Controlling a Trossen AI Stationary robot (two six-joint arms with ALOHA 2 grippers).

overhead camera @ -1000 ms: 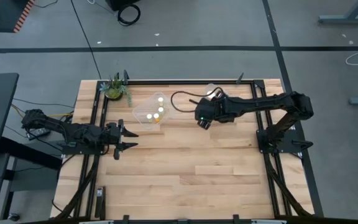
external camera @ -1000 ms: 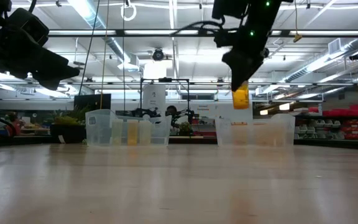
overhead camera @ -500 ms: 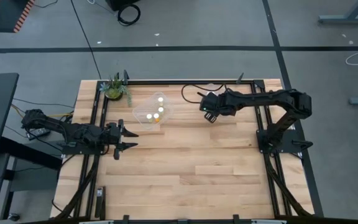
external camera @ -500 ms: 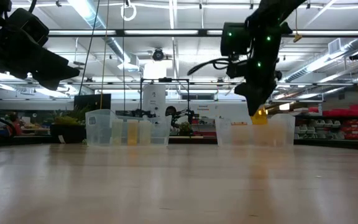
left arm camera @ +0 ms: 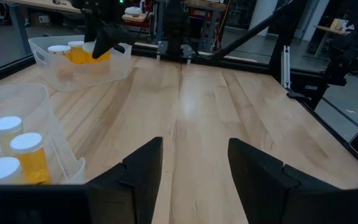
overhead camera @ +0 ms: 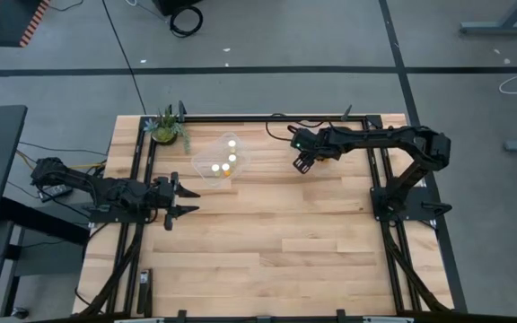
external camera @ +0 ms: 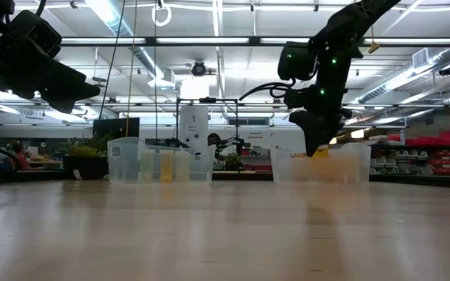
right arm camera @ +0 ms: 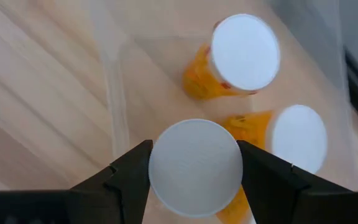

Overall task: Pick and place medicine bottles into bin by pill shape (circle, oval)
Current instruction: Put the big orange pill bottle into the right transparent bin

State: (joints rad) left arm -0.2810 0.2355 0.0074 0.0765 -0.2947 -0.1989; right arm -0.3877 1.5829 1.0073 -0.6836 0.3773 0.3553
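right gripper (overhead camera: 302,164) | carried bottle (right arm camera: 196,163) over far bin (right arm camera: 114,118), lower

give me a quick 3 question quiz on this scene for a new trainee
1. True or false: the right gripper is shut on a white-capped bottle.
2. How many other bottles show inside the clear bin below it in the right wrist view? A) none B) two C) five
3. Fill in: the left gripper waits with its fingers ____ over bare table.

Key: 1 true; 2 B, one bottle and a second bottle; 3 open.
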